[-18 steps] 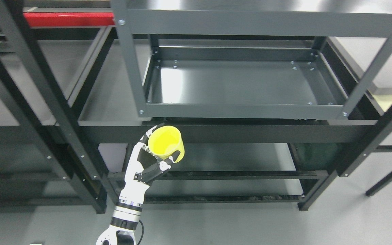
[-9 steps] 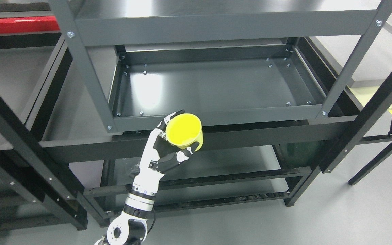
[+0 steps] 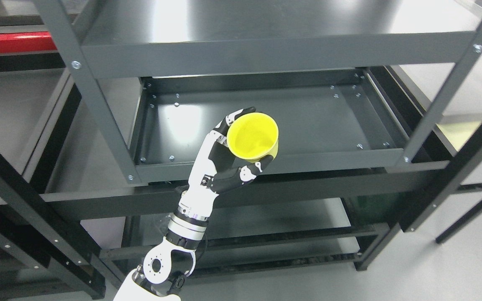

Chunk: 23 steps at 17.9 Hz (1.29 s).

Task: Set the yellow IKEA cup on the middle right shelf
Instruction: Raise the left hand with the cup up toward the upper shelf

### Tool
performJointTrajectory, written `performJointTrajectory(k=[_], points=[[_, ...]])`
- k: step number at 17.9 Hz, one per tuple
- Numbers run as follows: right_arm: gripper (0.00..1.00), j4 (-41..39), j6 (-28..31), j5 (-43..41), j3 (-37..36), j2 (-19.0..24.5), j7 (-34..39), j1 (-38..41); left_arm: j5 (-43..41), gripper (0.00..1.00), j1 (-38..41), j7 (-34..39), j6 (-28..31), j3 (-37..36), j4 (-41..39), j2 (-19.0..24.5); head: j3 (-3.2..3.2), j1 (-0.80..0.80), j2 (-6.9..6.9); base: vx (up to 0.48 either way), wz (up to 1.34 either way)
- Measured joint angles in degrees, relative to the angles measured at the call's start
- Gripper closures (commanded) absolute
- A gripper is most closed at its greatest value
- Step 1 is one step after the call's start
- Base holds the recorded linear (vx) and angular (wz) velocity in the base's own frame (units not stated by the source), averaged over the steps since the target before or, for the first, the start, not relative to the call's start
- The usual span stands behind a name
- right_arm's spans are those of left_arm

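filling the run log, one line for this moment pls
left hand shut on cup | cup upright, held over shelf front edge | not released

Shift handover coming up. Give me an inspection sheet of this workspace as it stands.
Surface: dark metal shelf tray, bare and glossy, bolts along its edges.
Job's things: yellow cup, upright, open end up, held above the tray's front edge, not set down.
Clutter: nothing seen.
Hands: left hand grips the cup, fingers wrapped around its side; right hand not in view.
Cables: nothing seen.
Surroundings: shelf above, grey floor, red beam at the upper left.
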Motion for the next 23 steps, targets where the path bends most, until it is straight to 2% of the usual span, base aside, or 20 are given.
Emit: performJointTrajectory(k=[14, 17, 23], points=[[0.01, 0.0, -0.03, 0.0, 0.0, 0.0, 0.0, 0.0, -0.15, 0.98, -3.63, -1.11, -3.15, -12.3, -4.88, 0.0, 0.0, 0.0, 0.0, 0.083, 0.13], [0.01, 0.0, -0.03, 0.0, 0.0, 0.0, -0.01, 0.0, -0.16, 0.98, -6.08, -1.11, -4.78, -14.2, -5.32, 0.0, 0.0, 0.0, 0.0, 0.023, 0.02], [0.01, 0.01, -0.03, 0.0, 0.0, 0.0, -0.01, 0.01, 0.35, 0.98, -14.2, -0.6, -4.42, -16.25, -5.79, 0.0, 0.0, 0.0, 0.0, 0.004, 0.0]])
